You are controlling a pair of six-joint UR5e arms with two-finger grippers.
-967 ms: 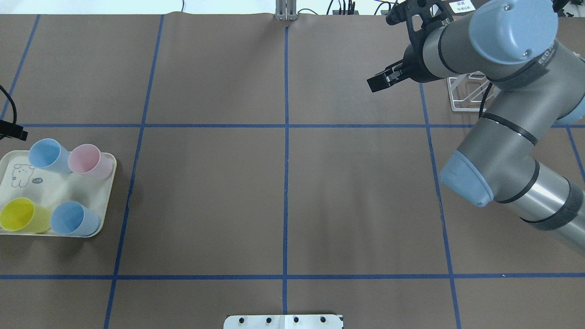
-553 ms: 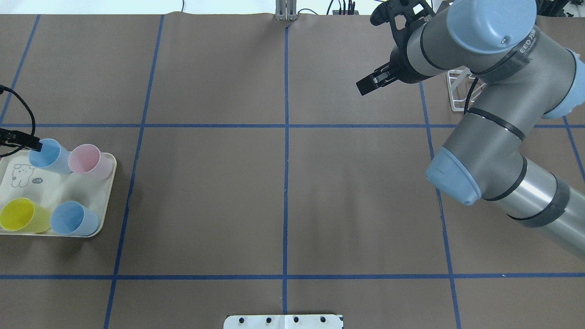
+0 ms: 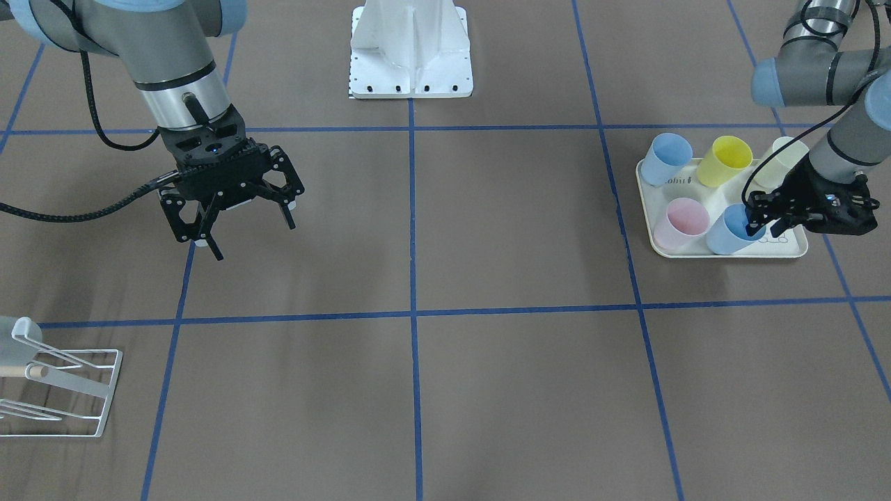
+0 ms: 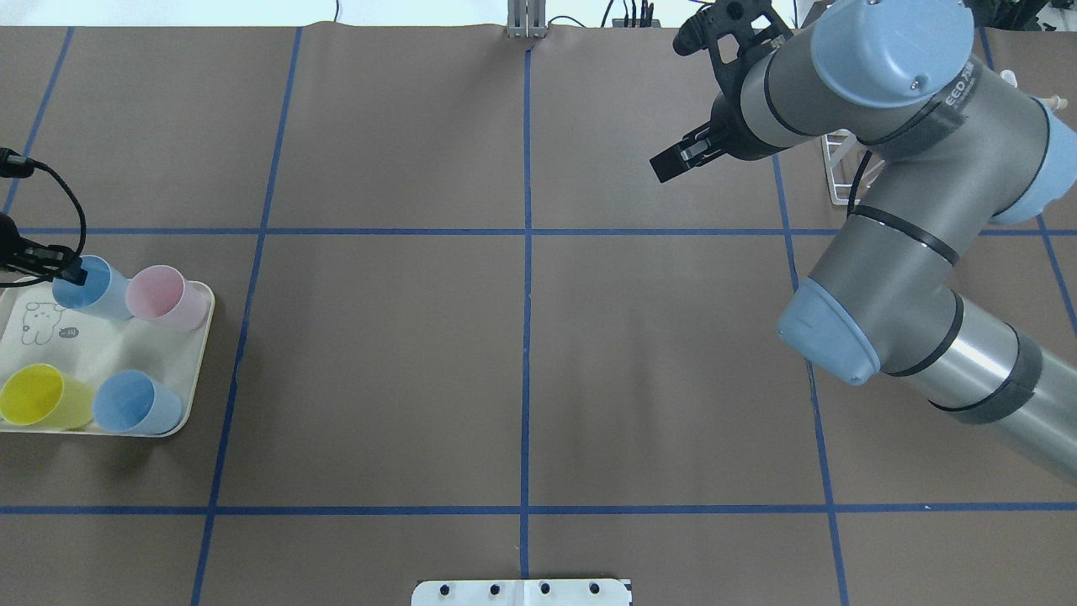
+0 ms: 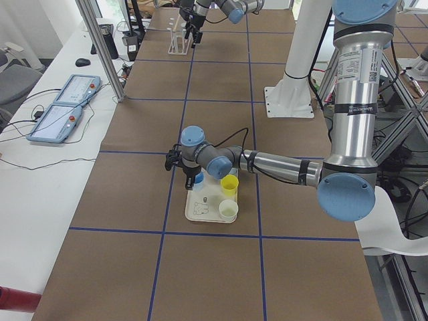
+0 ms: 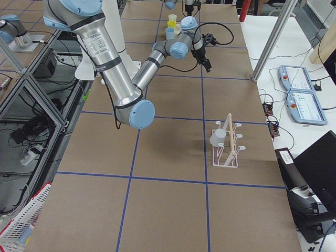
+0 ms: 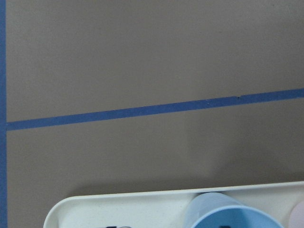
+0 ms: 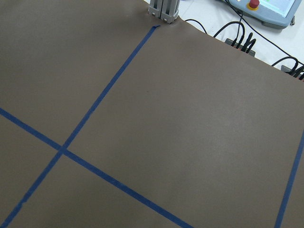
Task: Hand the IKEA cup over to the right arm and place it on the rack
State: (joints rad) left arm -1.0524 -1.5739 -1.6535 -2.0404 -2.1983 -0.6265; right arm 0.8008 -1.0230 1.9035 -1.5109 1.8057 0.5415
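Observation:
Several IKEA cups stand on a cream tray (image 3: 724,254) on my left side. My left gripper (image 3: 757,217) is at the near blue cup (image 3: 727,233). Its slim fingers look open, one tip inside the rim and the other outside. In the overhead view that blue cup (image 4: 92,288) is beside the pink cup. The left wrist view holds only its rim (image 7: 228,213) and the tray edge (image 7: 118,202). My right gripper (image 3: 254,239) hangs open and empty above the table. The white wire rack (image 3: 66,393) holds one pale cup (image 6: 218,137).
A pink cup (image 3: 686,221), a yellow cup (image 3: 725,160), another blue cup (image 3: 666,158) and a pale cup (image 3: 783,156) share the tray. The white robot base (image 3: 411,76) stands at the table's near edge. Blue tape lines cross the brown mat.
My left gripper has come down to the blue cup's rim. The right arm has barely moved.

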